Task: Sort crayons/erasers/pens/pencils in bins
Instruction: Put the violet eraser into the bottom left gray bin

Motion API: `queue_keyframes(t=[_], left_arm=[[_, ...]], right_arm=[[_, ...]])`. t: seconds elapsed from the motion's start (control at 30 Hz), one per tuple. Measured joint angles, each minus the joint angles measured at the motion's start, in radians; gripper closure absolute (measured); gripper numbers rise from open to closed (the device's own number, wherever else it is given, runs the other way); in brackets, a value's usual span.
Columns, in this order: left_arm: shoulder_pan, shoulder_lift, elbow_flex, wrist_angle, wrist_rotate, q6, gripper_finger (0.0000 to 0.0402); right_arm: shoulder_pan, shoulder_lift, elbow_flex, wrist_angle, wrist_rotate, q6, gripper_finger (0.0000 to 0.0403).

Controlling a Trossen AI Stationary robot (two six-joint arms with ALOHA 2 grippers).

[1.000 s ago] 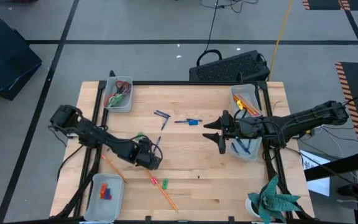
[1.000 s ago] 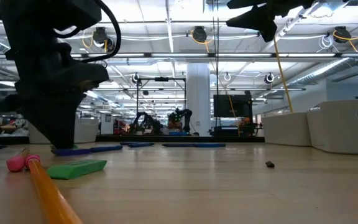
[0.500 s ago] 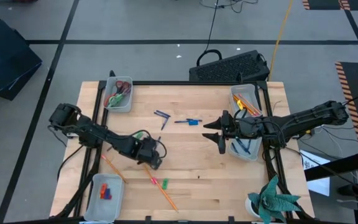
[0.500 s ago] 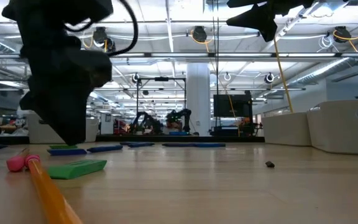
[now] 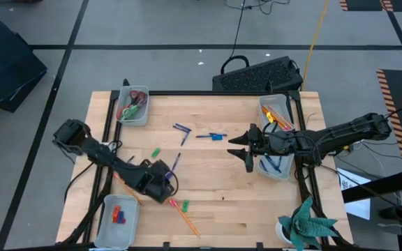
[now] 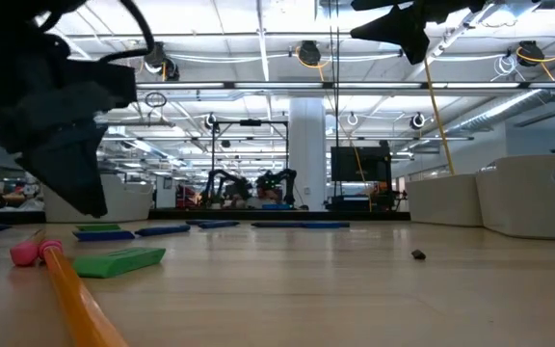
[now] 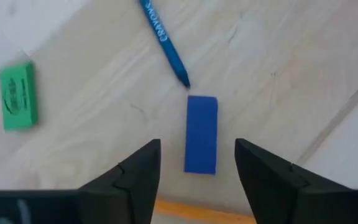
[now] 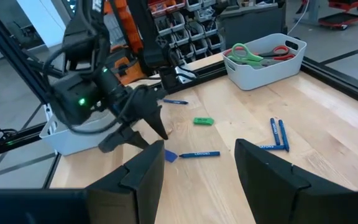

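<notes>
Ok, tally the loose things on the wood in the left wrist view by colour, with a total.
Green: 1, the green eraser
Blue: 2, the blue block and the thin blue stick
Orange: 1, the orange pencil, only a strip of it showing
Total: 4

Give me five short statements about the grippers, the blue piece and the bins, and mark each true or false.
1. The left gripper is open. True.
2. A small blue block lies on the table between its fingers, not gripped. True.
3. The green block sits inside a bin. False: it lies on the bare wood.
4. The right gripper holds a pencil. False: it is open and empty, above the table.
5. The scissors bin stands beside the right arm. False: it is at the far left corner.
</notes>
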State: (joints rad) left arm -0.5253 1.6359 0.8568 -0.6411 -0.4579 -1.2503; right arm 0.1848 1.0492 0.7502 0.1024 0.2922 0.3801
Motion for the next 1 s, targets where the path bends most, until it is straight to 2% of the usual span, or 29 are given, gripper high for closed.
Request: queue_keyframes(t=[0.1,0.33,0.57,0.73,0.83,1.0], left_arm=[[0.007,0.015,-0.007,-0.008,-0.038,0.025,0.0207],[0.078,0.046,-0.004,0.083,-0.001,0.064,0.0222],[0.160,0.044,-0.006,0.082,0.149,0.168,0.0222],[0.190,0.043,-0.004,0.067,0.199,0.170,0.0222],[0.201,0.042,-0.004,0.078,0.218,0.154,0.0214],[0.227,0.041,-0.003,0.093,0.268,0.153,0.0172]], right_arm=[[0.000,0.000,0.000,-0.001,0.021,0.000,0.0216],[0.000,0.000,0.000,0.006,0.021,-0.001,0.0216],[0.000,0.000,0.000,0.054,0.020,-0.003,0.0216],[0.000,-0.005,0.000,0.055,-0.011,-0.070,0.0216],[0.000,-0.006,0.000,0.069,-0.035,-0.066,0.0216],[0.001,-0.006,0.000,0.075,-0.035,-0.022,0.0216]])
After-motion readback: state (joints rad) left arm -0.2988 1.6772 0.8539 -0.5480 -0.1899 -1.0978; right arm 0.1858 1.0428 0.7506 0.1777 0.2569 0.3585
